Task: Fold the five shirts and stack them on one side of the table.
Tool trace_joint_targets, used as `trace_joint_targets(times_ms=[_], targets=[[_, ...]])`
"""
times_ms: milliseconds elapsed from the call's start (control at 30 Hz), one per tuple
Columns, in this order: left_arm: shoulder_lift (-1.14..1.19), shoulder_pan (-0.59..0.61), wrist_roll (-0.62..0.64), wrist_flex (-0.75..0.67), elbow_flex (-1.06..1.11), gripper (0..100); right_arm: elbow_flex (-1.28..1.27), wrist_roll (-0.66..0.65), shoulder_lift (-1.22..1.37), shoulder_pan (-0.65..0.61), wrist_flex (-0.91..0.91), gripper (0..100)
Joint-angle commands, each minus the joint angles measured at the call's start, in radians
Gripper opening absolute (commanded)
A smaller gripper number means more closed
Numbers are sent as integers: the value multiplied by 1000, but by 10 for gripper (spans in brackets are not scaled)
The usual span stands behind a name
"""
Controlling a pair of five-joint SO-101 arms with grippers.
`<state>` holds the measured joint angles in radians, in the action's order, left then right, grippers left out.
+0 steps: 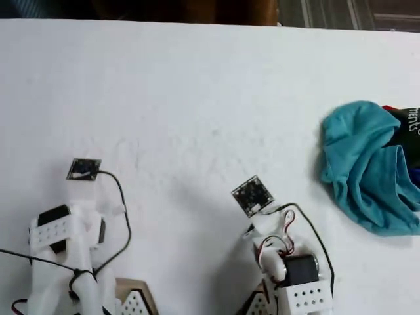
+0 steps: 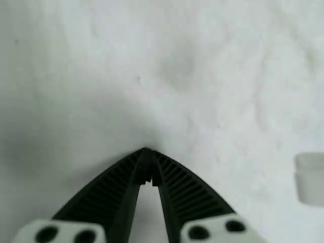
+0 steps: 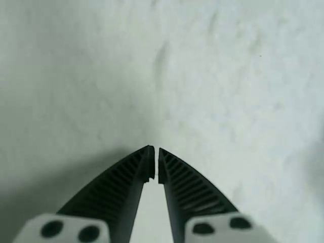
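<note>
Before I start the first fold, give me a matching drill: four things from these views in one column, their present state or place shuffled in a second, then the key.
Things
1. teal shirt
2. dark shirt
3. table
4. left end effector

States or places
A. white, mostly bare
B. tips together, holding nothing
C. crumpled and unfolded, at the right side of the high view
D. largely covered by another garment, cut off by the edge of the high view

Pairs: 1-C, 2-D, 3-A, 4-B
</note>
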<state>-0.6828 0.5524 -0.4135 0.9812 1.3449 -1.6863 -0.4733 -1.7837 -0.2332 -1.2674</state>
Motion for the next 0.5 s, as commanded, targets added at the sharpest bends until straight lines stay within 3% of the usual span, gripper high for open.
trace_joint_targets(times_ms=[0,467], targets=[[12,6,-2,-52,4,24,-5,-5,-10,-4,-2,20],[8,6,0,-81,31,24,-5,-5,-10,-4,-2,20]])
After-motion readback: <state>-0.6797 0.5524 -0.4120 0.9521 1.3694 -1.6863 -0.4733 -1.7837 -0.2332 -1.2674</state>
